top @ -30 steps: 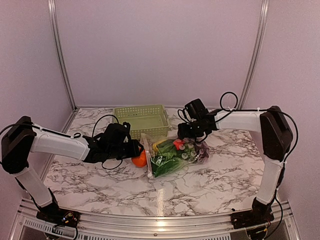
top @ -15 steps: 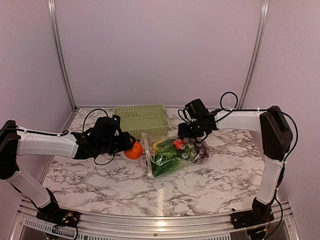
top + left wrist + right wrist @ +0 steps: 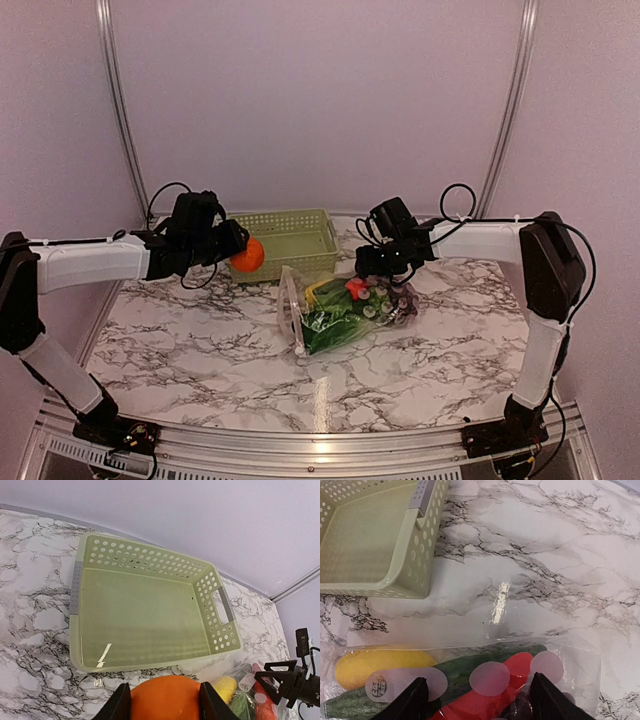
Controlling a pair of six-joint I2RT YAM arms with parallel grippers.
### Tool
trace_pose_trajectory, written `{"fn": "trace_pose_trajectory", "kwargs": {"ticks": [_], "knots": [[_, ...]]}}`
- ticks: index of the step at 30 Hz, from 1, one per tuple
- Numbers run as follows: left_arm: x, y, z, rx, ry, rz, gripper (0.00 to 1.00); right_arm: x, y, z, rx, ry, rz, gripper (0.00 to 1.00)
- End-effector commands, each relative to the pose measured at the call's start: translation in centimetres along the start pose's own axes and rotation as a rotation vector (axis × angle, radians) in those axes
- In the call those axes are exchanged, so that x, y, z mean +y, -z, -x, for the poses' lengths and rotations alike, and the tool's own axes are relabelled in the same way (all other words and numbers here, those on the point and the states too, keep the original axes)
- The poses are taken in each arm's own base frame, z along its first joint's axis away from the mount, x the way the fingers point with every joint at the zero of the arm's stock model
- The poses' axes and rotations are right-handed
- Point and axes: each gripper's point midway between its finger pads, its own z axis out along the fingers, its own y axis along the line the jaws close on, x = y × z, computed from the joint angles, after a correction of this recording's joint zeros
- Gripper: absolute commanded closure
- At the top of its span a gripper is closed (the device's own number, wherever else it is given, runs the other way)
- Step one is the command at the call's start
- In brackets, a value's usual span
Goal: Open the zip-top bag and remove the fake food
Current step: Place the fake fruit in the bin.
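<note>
While left gripper clasps one orange fruit, right gripper gapes above one zip-top bag

The overhead camera sits above and behind the arm bases, looking forward and down from well back. It takes in the whole surface, the basket at its far side and the back wall. The left wrist camera hangs close over the basket's left front, facing down and across it, with the left gripper at the bottom edge. The right wrist camera is the closest, just beside the basket's right end, looking down onto the bag between the fingers of the right gripper. All three views share the basket and the bag.
</note>
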Motion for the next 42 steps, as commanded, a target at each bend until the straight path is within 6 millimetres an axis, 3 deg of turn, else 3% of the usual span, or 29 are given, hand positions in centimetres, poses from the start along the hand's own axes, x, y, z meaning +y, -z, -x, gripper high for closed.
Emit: {"fn": "trace_pose_trajectory", "kwargs": {"ticks": [1, 7, 14, 21, 34, 42], "knots": [[1.1, -2.6, 3.3, -0.043, -0.027, 0.055, 0.60, -0.2, 0.9, 1.2, -0.025, 0.000, -0.001, 0.32], [4.5, -7.2, 6.0, -0.049, -0.063, 0.172, 0.58, 0.2, 1.7, 2.1, -0.054, 0.005, 0.020, 0.32], [5.4, -11.2, 8.2, -0.050, -0.139, 0.252, 0.56, 0.5, 2.8, 3.0, -0.084, 0.012, 0.033, 0.31], [6.7, -13.8, 8.2, -0.030, -0.174, 0.326, 0.55, 0.7, 3.3, 3.3, -0.099, 0.016, 0.048, 0.32], [6.7, -13.9, 9.7, -0.043, -0.188, 0.325, 0.35, 0.7, 4.1, 3.4, -0.102, 0.040, 0.049, 0.30], [4.6, -10.9, 9.7, -0.030, -0.157, 0.221, 0.35, 0.5, 5.1, 3.4, -0.097, 0.055, 0.043, 0.30]]}}
